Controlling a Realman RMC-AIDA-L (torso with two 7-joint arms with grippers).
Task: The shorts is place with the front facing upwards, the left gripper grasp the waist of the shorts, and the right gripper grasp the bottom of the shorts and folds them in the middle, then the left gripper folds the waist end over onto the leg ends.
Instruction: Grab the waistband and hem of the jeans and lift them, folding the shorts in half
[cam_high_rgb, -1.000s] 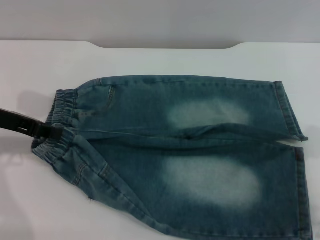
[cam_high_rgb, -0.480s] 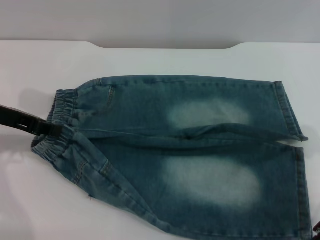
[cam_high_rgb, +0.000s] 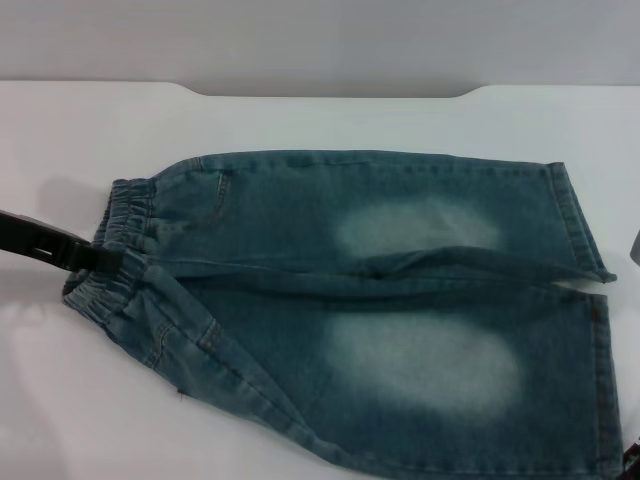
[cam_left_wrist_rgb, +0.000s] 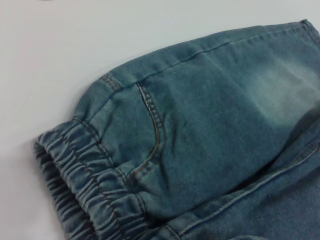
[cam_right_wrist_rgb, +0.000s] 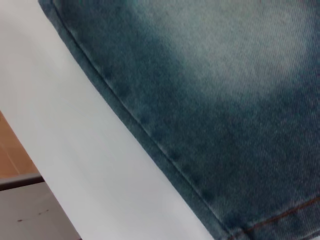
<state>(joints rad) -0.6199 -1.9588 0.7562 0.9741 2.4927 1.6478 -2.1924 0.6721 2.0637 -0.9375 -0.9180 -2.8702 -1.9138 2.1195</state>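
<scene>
- You have the shorts (cam_high_rgb: 390, 310) lying flat on the white table (cam_high_rgb: 300, 115), faded face up, with two pale patches showing, one on each leg.
- The waist of the shorts (cam_high_rgb: 115, 255) is toward your robot's left, and the bottom of the shorts (cam_high_rgb: 585, 300) toward its right.
- Your left gripper (cam_high_rgb: 100, 258) reaches in low from the left edge, and its tip is at the gathered band. You cannot tell from here whether its fingers are apart or clamped on the cloth.
- The left wrist view shows you the ruffled band (cam_left_wrist_rgb: 85, 185) and a curved pocket seam (cam_left_wrist_rgb: 152, 127) close up.
- Your right gripper (cam_high_rgb: 632, 458) is only a dark sliver at the lower right corner, just beside the near leg's hem. You cannot tell its finger state.
- The right wrist view shows you the denim's side seam (cam_right_wrist_rgb: 150, 135) against the table, with bare floor (cam_right_wrist_rgb: 30, 210) past the table's edge.
</scene>
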